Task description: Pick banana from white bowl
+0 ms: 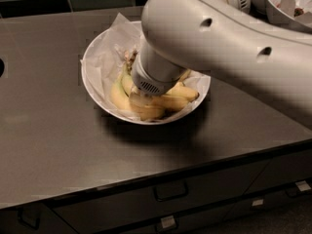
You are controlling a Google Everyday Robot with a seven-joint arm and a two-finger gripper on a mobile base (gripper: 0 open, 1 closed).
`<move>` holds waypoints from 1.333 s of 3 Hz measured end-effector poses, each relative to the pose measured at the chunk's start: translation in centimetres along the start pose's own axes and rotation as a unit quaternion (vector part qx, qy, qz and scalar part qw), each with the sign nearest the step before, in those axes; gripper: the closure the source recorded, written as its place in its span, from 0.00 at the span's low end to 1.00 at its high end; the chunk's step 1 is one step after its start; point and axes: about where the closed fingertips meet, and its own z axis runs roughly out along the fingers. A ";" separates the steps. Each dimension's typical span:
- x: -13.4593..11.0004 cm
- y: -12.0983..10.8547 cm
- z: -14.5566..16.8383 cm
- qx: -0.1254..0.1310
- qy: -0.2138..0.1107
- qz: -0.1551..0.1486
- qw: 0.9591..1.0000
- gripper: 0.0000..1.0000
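The wide white bowl (92,77), lined with crumpled white paper, sits on the dark counter at centre. Several yellow bananas (178,100) lie across its front part. My arm reaches down from the upper right into the bowl. The gripper (141,100) is down among the bananas, below the wrist, which hides most of it.
The dark counter (58,145) has a front edge with drawers (170,191) below it. Smaller white bowls (287,1) stand at the back right behind my arm. A dark tiled wall runs along the back.
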 end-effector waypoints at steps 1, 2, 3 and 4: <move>-0.1 0.0 0.1 -0.001 -0.001 0.000 1.000 0.57; -0.1 0.0 0.2 -0.003 -0.001 0.001 1.000 0.54; -0.1 0.0 0.3 -0.005 -0.001 0.003 1.000 0.54; -0.1 -0.2 0.5 -0.007 -0.001 0.006 1.000 0.50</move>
